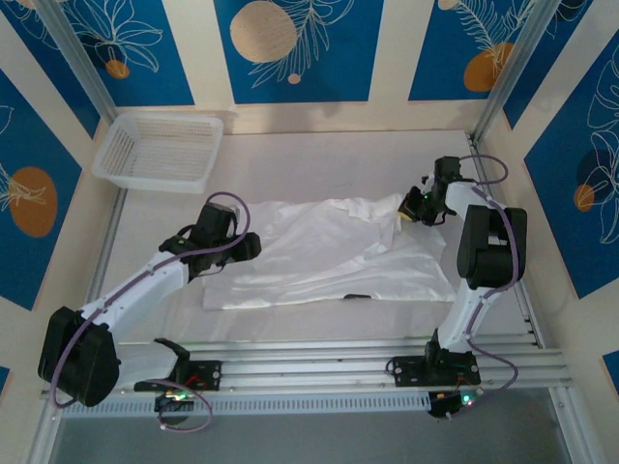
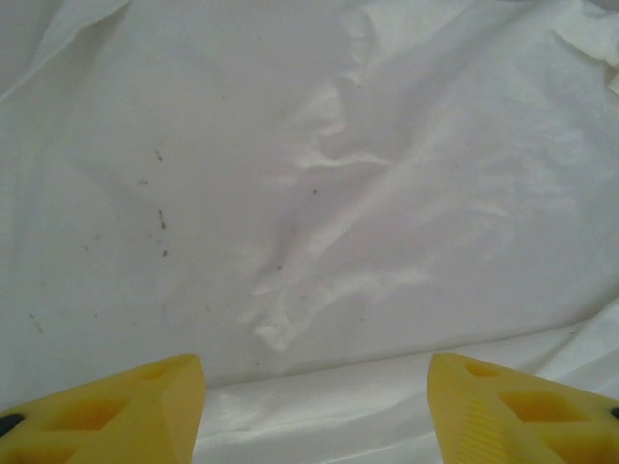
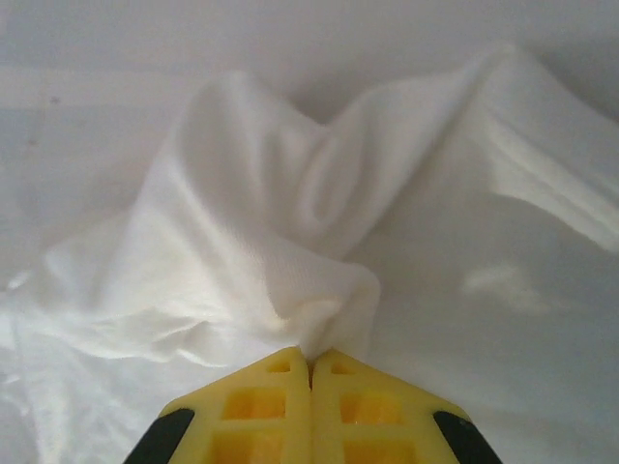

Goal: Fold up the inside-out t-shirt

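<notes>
Shirt lying crosswise between the two grippers

The left gripper [image 2: 314,387], jaws partly open and holding nothing, hovers over the left end of the t-shirt [image 1: 329,256], which lies lengthwise left to right. Farther back, the right gripper [image 3: 310,362] is closed, pinching a raised fold at the shirt's right end. The basket [image 1: 169,117] at far left holds nothing.

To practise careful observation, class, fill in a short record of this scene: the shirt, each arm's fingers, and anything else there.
shirt: white, wrinkled, spread on the table, bunched at its right end
left fingers: open, over smooth cloth, holding nothing
right fingers: shut, pinching a raised bunch of shirt
basket: white mesh, far left corner, apart from the shirt
</notes>
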